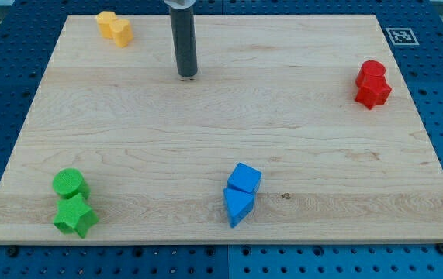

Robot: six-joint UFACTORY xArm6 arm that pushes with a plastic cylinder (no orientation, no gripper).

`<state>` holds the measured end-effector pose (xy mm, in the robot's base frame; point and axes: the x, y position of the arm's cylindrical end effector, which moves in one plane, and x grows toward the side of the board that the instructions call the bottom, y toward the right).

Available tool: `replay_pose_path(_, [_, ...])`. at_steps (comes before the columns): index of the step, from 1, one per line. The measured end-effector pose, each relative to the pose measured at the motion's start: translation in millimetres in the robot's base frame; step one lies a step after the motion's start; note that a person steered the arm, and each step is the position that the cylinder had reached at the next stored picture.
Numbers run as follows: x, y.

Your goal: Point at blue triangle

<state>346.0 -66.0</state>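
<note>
The blue triangle [237,207] lies near the view's bottom edge of the wooden board [221,116], a little right of centre. A blue cube [245,177] touches it on its upper side. My tip [188,76] is at the end of the dark rod in the upper middle of the board. It is far above the blue triangle and slightly to its left, touching no block.
Two yellow blocks [115,28] sit together at the top left. Two red blocks [372,84] sit at the right. A green cylinder [70,184] and a green star-shaped block [75,216] sit at the bottom left. A blue pegboard surrounds the board.
</note>
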Motion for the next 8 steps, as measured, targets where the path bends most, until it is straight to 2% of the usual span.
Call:
replay_pose_path(2, [33.8,-74.8])
replay_pose_path(3, [89.3,-94.7])
replay_pose_path(5, [202.6,-44.6])
replay_pose_path(6, [236.7,-36.2])
replay_pose_path(8, [252.1,-8.4])
